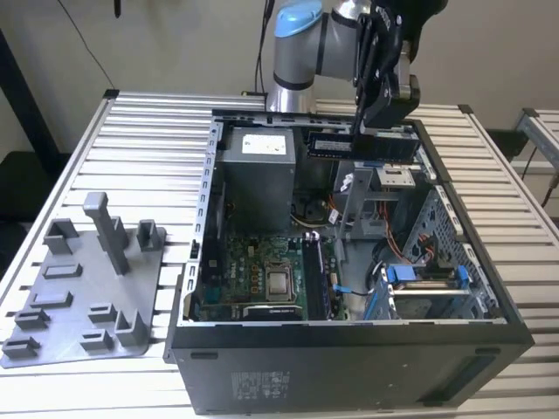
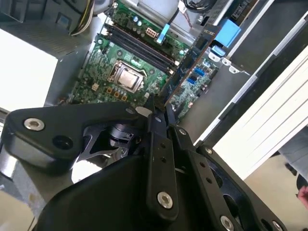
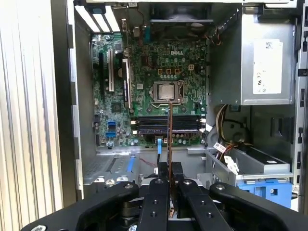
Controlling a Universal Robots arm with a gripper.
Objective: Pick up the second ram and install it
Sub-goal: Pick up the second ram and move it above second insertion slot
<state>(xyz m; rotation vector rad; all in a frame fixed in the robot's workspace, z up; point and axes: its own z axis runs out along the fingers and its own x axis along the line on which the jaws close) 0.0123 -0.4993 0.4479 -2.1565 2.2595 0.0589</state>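
On the exterior view's left, a grey plate (image 1: 83, 292) with upright holders lies flat on the slatted worktop (image 1: 148, 131). Just beside it, to the right, the open case (image 1: 349, 367) lies on its side with its inside facing up. In the case's far left part sits the grey power supply (image 1: 258, 170). Nearer the camera, the green motherboard (image 1: 253, 262) covers the case floor, with the CPU (image 1: 281, 283) on it and the dark slots (image 1: 314, 275) just right of the CPU. A blue bracket (image 1: 419, 275) sits in the near right part of the case.

Over the far right part of the case, the arm (image 1: 301, 44) reaches in from the far side. Its hand (image 1: 371, 131) is clamped on the ram (image 1: 332, 144). The ram is held level by its upper edge, up near the case's rim and well apart from the motherboard.

In the first wrist view, the ram (image 3: 170, 130) shows edge-on as a thin line pinched between the fingers (image 3: 162, 169). Behind it are the slots (image 3: 144, 124) and the CPU (image 3: 167, 90). In the second wrist view, the ram (image 2: 190, 60) juts out from the closed hand (image 2: 159, 108) over the motherboard (image 2: 96, 67).
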